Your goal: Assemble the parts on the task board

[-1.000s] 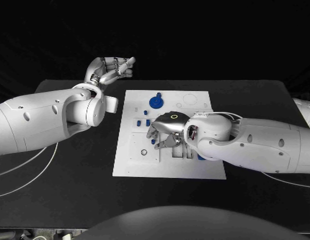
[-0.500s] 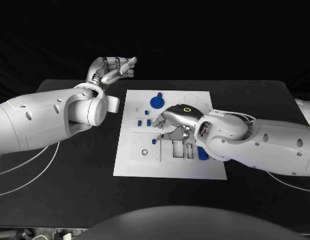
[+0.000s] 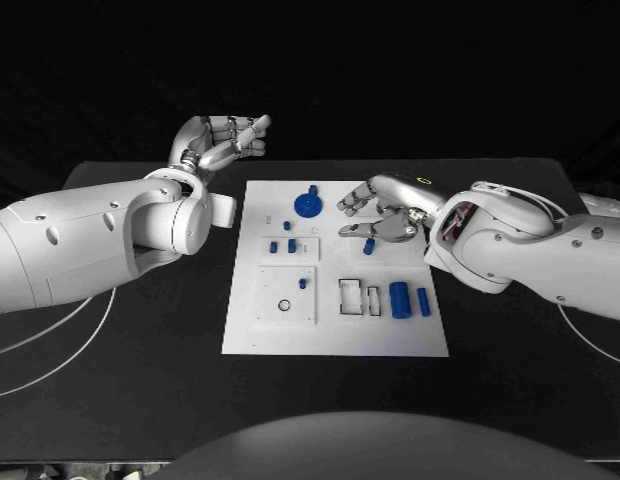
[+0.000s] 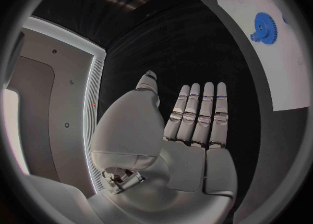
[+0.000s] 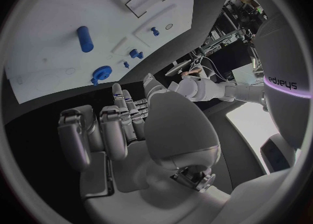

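My right hand (image 3: 379, 213) hovers over the task board (image 3: 336, 335), fingers apart, holding nothing. My left hand (image 3: 224, 138) is curled, empty, off the board at 11 o'clock. Blue cylinder (image 3: 398, 299) lies at 4 o'clock — probably light, stiff, slippery — I'd pinch mid-length.

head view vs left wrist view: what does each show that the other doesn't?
Head view, not left wrist: two blue cylinders lying side by side on the board's near right part.
Left wrist, not head: the palm side of the left robot hand, fingers straight and side by side, empty.
Both: the right robot hand (only partly seen in the left wrist view), the left robot hand off the board, the blue gear, and part of the board.
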You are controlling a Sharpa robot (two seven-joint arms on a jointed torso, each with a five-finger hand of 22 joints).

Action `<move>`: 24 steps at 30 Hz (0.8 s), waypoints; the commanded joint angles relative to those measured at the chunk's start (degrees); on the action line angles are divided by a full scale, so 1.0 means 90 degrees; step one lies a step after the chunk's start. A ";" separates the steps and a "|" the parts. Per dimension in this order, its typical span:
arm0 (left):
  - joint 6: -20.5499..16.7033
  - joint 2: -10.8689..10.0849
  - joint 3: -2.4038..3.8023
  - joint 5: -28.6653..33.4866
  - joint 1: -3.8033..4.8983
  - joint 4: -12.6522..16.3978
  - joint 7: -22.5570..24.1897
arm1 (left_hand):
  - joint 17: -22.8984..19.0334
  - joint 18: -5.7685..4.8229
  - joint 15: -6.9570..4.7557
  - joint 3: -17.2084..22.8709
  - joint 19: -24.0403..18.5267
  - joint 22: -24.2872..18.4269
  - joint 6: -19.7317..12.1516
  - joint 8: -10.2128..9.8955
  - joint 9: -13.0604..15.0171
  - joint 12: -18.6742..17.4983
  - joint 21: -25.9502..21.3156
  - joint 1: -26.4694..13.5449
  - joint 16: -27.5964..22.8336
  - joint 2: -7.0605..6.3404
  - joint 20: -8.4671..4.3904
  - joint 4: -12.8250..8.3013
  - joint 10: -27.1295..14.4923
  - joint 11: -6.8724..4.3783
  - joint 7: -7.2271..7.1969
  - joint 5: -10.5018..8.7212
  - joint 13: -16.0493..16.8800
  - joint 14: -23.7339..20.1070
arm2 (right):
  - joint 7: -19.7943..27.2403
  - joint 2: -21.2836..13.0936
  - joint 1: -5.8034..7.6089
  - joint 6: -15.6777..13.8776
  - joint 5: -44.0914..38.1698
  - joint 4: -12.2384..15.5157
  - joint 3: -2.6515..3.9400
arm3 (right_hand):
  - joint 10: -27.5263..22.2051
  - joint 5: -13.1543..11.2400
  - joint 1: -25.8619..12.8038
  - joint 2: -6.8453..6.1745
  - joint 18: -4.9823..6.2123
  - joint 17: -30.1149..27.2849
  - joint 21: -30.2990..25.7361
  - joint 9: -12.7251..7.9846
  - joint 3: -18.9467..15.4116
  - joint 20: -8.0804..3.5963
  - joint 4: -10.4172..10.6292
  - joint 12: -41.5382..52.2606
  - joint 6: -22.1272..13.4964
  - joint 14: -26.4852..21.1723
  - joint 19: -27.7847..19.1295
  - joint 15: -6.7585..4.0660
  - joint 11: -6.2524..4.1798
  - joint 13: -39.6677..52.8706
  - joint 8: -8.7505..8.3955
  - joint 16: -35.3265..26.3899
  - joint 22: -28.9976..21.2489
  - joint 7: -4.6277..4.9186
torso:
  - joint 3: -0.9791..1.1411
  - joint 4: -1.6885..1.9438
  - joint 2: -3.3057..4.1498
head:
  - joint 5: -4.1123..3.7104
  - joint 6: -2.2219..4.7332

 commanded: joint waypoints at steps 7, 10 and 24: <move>0.0123 0.0025 0.0005 0.0004 -0.0019 -0.0025 0.0037 | -0.0012 0.0068 -0.0008 0.0037 0.0046 -0.0012 -0.0055 0.0038 0.0010 0.0035 -0.0010 0.0003 0.0039 0.0041 0.0009 0.0008 -0.0052 0.0014 -0.0007 -0.0021 0.0003 -0.0048 | -0.0403 -0.0119 -0.0023 0.0743 -0.0523 -0.0150 -0.0006 | -0.0345 -0.0035 0.0167 0.0002 -0.0044 0.1675 0.0029 0.0018 -0.0112 -0.0063 -0.0125 -0.0026 -0.0143 0.0675 0.0666 -0.0112 -0.0074 -0.0002 -0.0028 0.0026 0.1677 -0.0083 | 0.0000 0.0004 -0.0007 | -0.0056 0.0001; 0.0128 0.0024 0.0005 0.0004 -0.0023 -0.0028 0.0035 | -0.0012 0.0068 -0.0008 0.0037 0.0046 -0.0012 -0.0055 0.0038 0.0010 0.0035 -0.0010 0.0003 0.0039 0.0041 0.0009 0.0008 -0.0052 0.0014 -0.0007 -0.0021 0.0003 -0.0048 | -0.0512 -0.0113 -0.0050 0.0942 -0.0707 -0.0193 -0.0006 | -0.0359 -0.0040 0.0175 -0.0011 -0.0044 0.1675 0.0029 0.0020 -0.0135 -0.0090 -0.0137 -0.0017 -0.0157 0.0675 0.0666 -0.0139 -0.0090 0.0003 -0.0025 0.0026 0.1677 -0.0104 | 0.0001 0.0011 -0.0003 | -0.0075 0.0001; 0.0117 -0.0018 0.0005 0.0004 -0.0029 -0.0025 0.0032 | -0.0016 0.0067 -0.0008 0.0036 0.0046 -0.0017 -0.0056 0.0039 0.0010 0.0036 -0.0011 0.0003 0.0042 0.0042 0.0009 0.0008 -0.0053 0.0014 -0.0007 -0.0021 0.0003 -0.0050 | -0.1309 0.0090 -0.0195 0.1747 -0.1104 -0.0384 -0.0007 | -0.0180 -0.0041 0.0494 0.0009 -0.0044 0.1675 0.0029 0.0035 -0.0140 -0.0179 -0.0383 0.0041 -0.0168 0.0675 0.0666 -0.0220 -0.0172 0.0020 0.0008 0.0026 0.1677 -0.0192 | -0.0001 0.0010 -0.0012 | -0.0100 0.0001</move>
